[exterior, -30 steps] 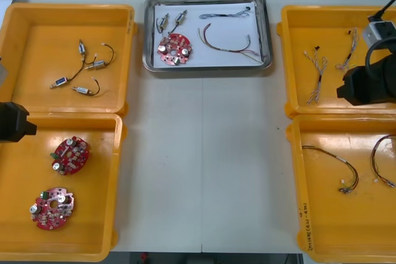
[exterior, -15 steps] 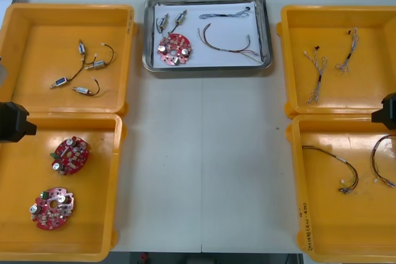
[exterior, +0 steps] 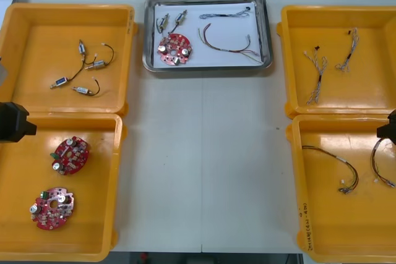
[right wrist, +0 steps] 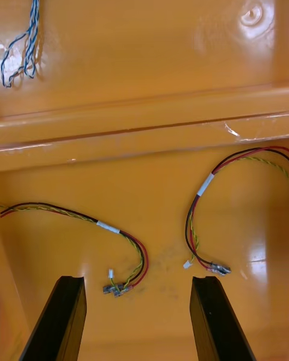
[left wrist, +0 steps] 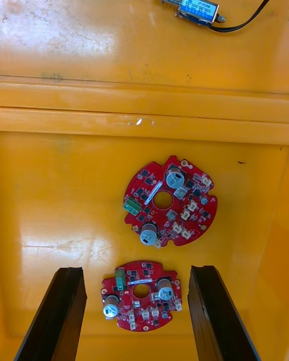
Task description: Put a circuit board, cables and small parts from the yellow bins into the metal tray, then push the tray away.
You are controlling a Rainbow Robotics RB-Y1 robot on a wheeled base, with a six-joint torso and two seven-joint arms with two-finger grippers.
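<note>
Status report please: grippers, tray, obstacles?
Left gripper open above two round red circuit boards in yellow bin. Right gripper open above red and yellow cables. White-lined metal tray loaded, at far edge. Nothing blocks it.

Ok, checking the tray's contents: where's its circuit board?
In the front view, the round red circuit board lies in the left half of the metal tray, just below two small metal parts.

Left gripper [left wrist: 137,271] and right gripper [right wrist: 138,278]: flat, matte-black, slab-like fingers [right wrist: 63,319].
</note>
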